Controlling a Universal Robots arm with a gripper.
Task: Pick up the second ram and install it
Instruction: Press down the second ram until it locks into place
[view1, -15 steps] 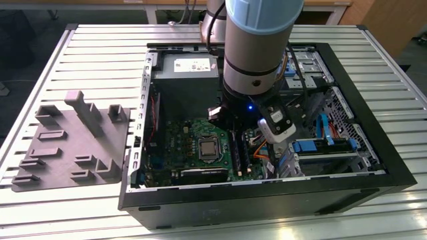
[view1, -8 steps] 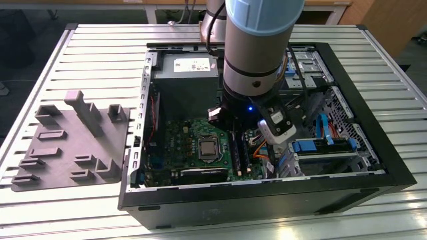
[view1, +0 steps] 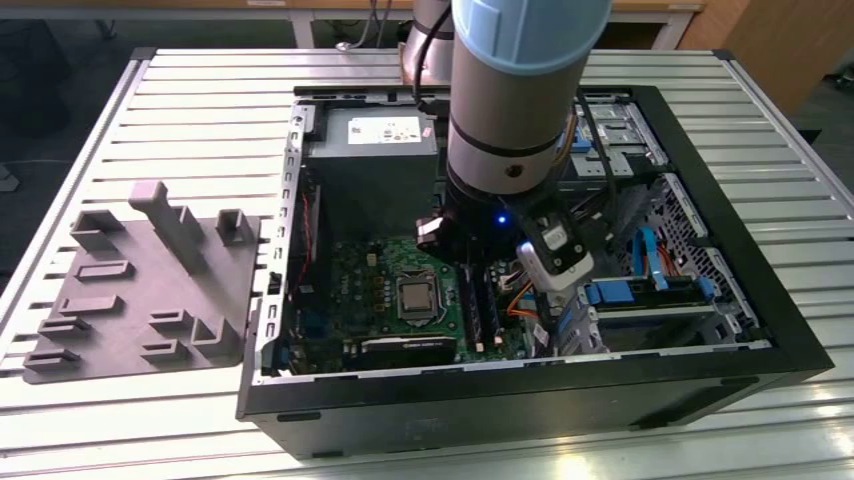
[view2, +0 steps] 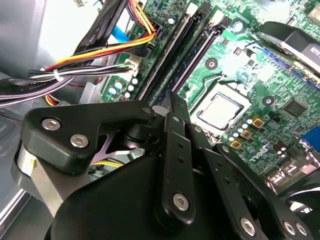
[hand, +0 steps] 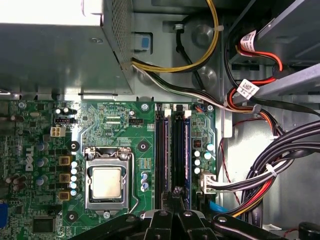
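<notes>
My gripper (view1: 469, 268) reaches down into the open computer case (view1: 747, 330), over the green motherboard (hand: 115, 125). In both wrist views its fingertips (hand: 171, 196) sit pressed together, so the gripper (view2: 172, 100) is shut. They hang over the long black memory slots (view2: 180, 50). A long dark stick, which I take for the second ram (hand: 178, 150), stands on edge in one of the slots (hand: 175, 194). Whether the tips touch its top edge I cannot tell.
The silver processor (hand: 106, 183) lies beside the slots. Bundles of black, red and yellow cables (hand: 270, 170) crowd the slots' other side. The grey power supply box (view1: 370, 150) fills the case's far end. A grey holder tray (view1: 140, 290) lies at the exterior view's left on the slatted table (view1: 200, 90).
</notes>
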